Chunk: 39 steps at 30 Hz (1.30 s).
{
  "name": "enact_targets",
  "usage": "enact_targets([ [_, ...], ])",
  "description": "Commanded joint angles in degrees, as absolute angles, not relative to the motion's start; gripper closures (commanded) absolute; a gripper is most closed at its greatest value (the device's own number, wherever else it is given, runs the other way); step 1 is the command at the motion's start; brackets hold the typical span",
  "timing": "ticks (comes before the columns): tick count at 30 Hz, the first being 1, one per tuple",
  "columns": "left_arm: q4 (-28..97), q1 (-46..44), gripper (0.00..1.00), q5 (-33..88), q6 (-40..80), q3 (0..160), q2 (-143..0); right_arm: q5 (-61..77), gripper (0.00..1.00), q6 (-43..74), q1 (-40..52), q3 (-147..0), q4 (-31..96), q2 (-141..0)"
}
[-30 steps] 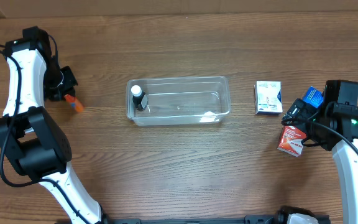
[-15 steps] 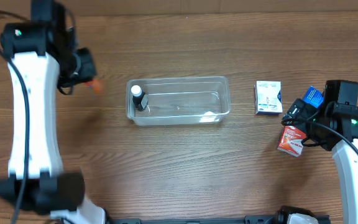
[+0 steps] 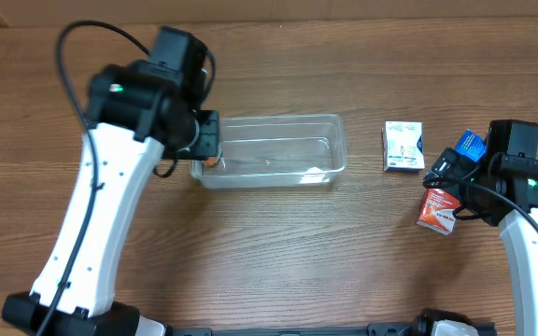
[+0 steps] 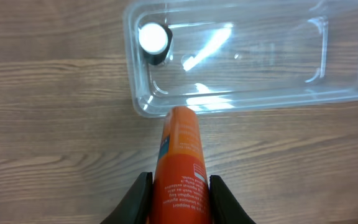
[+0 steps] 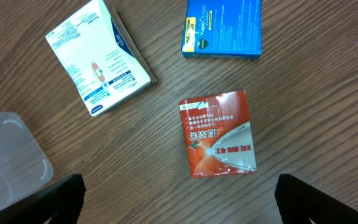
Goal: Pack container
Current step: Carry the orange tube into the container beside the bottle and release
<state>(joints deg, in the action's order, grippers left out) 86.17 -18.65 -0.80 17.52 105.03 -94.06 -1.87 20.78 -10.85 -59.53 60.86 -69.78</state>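
Observation:
The clear plastic container point(image 3: 278, 149) lies mid-table; it also shows in the left wrist view point(image 4: 260, 56) and its corner in the right wrist view point(image 5: 8, 155). A small dark bottle with a white cap point(image 4: 153, 42) stands in its left end. My left gripper point(image 4: 179, 199) is shut on an orange tube point(image 4: 180, 162) and holds it over the container's left rim; in the overhead view only the tube's tip point(image 3: 211, 161) shows below the gripper point(image 3: 204, 140). My right gripper point(image 5: 179, 196) is open and empty above a red box point(image 5: 217, 132).
To the right of the container lie a white box point(image 3: 403, 147), a blue box point(image 3: 471, 144) and the red box point(image 3: 439, 210). The right wrist view shows the white box point(image 5: 98, 56) and the blue box point(image 5: 222, 28) too.
My left arm has swung from the far left of the table to the container's left end, carrying the orange tube. The right arm has not moved.

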Motion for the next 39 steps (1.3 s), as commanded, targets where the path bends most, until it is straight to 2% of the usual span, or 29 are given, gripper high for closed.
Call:
enact_targets([
  [1, 80.75, -18.41, 0.96, -2.74, 19.51, 98.04, -94.5, -1.85, 0.0, 20.84, -11.0, -60.82, 60.6, -69.56],
  [9, 72.71, -18.17, 0.96, -3.44, 19.31, 91.09, -97.58, -1.85, 0.0, 20.84, -11.0, -60.82, 60.58, -69.56],
  [28, 70.61, -17.98, 0.94, -3.62, 19.33, 91.0, -110.0, -1.85, 0.0, 20.82, -11.0, -60.82, 60.6, -69.56],
  [29, 70.7, -17.98, 0.89, -3.62, 19.31, 91.0, -110.0, -1.85, 0.0, 20.84, -11.0, -60.82, 60.6, -69.56],
  [32, 71.5, -17.98, 0.5, -3.62, 19.33, 91.0, -110.0, -1.85, 0.0, 20.82, -11.0, -60.82, 60.6, -69.56],
  [33, 71.77, -17.98, 0.43, -3.62, 19.33, 91.0, -110.0, -1.85, 0.0, 20.84, -11.0, -60.82, 60.6, -69.56],
  [39, 73.03, -17.98, 0.42, -3.62, 19.31, 91.0, -109.97, -1.85, 0.0, 20.84, -11.0, -60.82, 60.6, -69.56],
])
